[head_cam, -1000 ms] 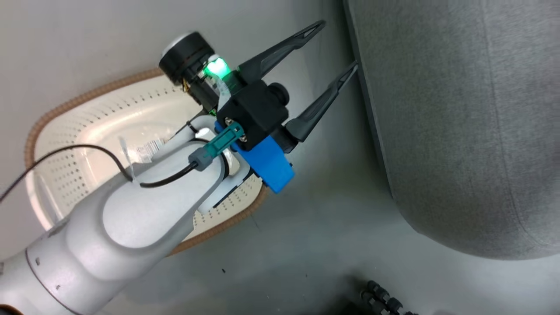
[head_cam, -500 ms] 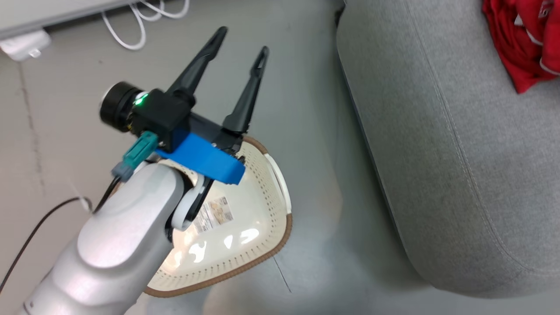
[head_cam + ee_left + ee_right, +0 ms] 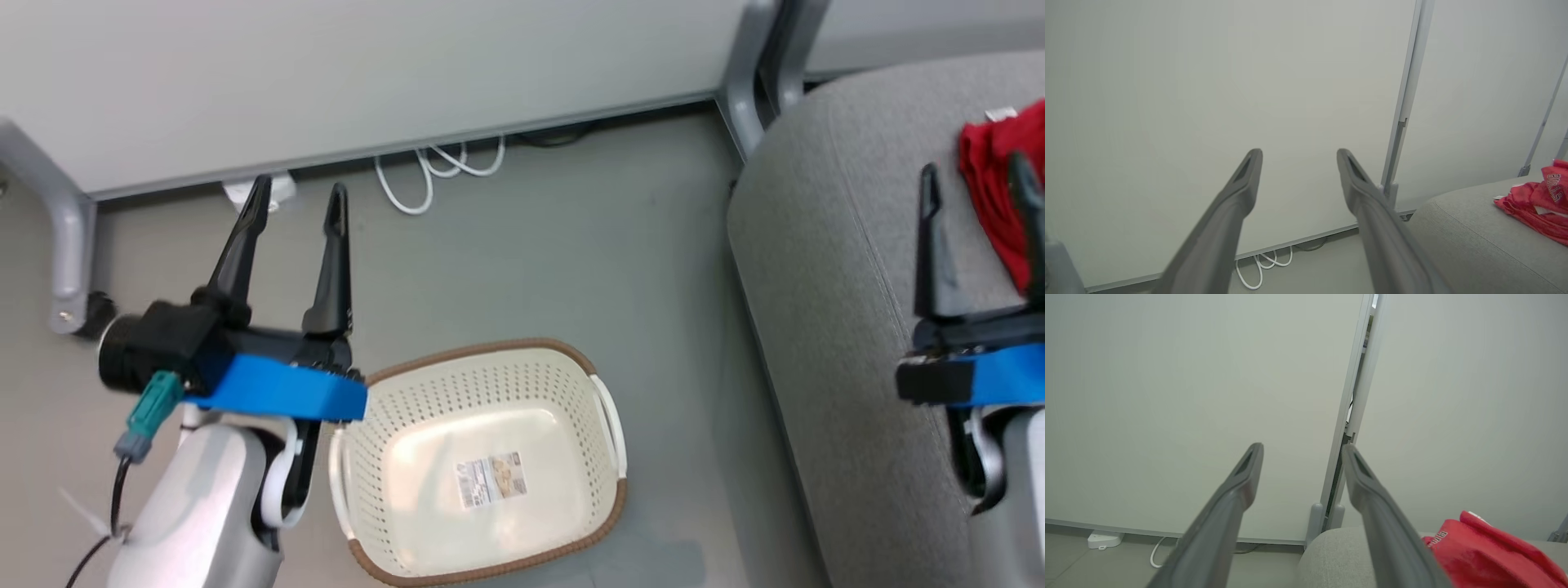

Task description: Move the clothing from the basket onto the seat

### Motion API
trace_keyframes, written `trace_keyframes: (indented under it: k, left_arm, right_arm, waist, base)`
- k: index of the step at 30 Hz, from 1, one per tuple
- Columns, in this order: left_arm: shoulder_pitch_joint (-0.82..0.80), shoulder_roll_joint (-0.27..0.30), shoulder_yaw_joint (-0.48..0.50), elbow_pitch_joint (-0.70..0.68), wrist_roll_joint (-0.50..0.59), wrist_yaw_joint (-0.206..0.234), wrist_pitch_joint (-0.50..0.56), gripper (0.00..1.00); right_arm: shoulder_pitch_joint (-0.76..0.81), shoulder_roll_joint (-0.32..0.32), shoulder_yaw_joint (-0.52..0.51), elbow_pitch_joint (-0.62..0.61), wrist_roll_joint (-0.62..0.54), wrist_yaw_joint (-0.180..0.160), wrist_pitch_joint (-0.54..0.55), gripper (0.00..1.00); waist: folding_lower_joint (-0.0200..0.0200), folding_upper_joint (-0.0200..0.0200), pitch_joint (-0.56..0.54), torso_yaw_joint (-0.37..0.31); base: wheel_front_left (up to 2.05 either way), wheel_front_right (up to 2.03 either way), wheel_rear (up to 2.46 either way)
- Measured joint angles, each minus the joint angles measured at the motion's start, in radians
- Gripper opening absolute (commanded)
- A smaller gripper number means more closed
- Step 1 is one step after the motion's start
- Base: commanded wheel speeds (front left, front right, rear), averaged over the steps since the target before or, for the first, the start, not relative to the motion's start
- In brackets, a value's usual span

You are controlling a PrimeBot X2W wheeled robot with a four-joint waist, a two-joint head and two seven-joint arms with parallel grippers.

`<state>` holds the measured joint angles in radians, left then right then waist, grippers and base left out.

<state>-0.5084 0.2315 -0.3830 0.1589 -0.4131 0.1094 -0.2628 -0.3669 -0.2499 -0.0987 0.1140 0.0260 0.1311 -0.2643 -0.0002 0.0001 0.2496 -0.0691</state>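
left gripper (image 3: 299,192) hovers by the basket's (image 3: 478,349) left end, above the floor (image 3: 571,245), its two long dark fingers spread wide apart and holding nothing. right gripper (image 3: 974,167) hangs well to the right of the basket, above the seat (image 3: 833,245), fingers parted just as wide and also holding nothing.

the basket stands upright on the floor between the two arms. its cream perforated wall and brown rim are in full sight, a barcode label (image 3: 491,481) lies flat on its base, and a white handle (image 3: 608,408) sits at its right end.

right of the basket, across a strip of floor, the grey seat begins with a rounded corner. the clothing (image 3: 984,180) lies in a crumpled red heap on that seat, further right and further back than the basket and well apart from it. in the head view the heap shows between and past the right gripper's fingers. whether they touch the cloth cannot be told. white lettering shows on one fold in the wrist views.

beyond the basket, white cables (image 3: 441,167) loop on the floor at the foot of a pale wall panel (image 3: 367,65).
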Motion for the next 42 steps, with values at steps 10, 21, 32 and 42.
trace_keyframes:
  k: [10,21,32,42]
  left_arm:
    - [0.211,-0.067,0.184,-0.032,0.087,-0.069,0.000,1.00]
    - [0.398,-0.132,0.304,-0.027,0.145,-0.157,0.000,1.00]
    - [0.470,-0.169,0.360,0.002,0.181,-0.207,0.000,1.00]
    - [0.487,-0.180,0.385,0.026,0.196,-0.223,0.000,1.00]
  right_arm:
    - [0.143,0.072,0.067,-0.001,0.011,0.000,0.000,1.00]
    - [0.299,0.116,0.060,0.017,0.044,0.000,0.000,1.00]
    - [0.377,0.158,0.050,0.036,0.054,0.000,0.000,1.00]
    - [0.415,0.179,0.050,0.049,0.062,0.000,0.000,1.00]
  waist:
    - [0.0000,0.0000,-0.144,0.085]
    - [0.0001,0.0000,-0.250,0.131]
    - [0.0002,0.0000,-0.299,0.148]
    - [0.0001,0.0000,-0.325,0.148]
  base:
    - [0.00,0.00,0.00]
    - [0.00,0.00,0.00]
    - [0.00,0.00,0.00]
    - [0.00,0.00,0.00]
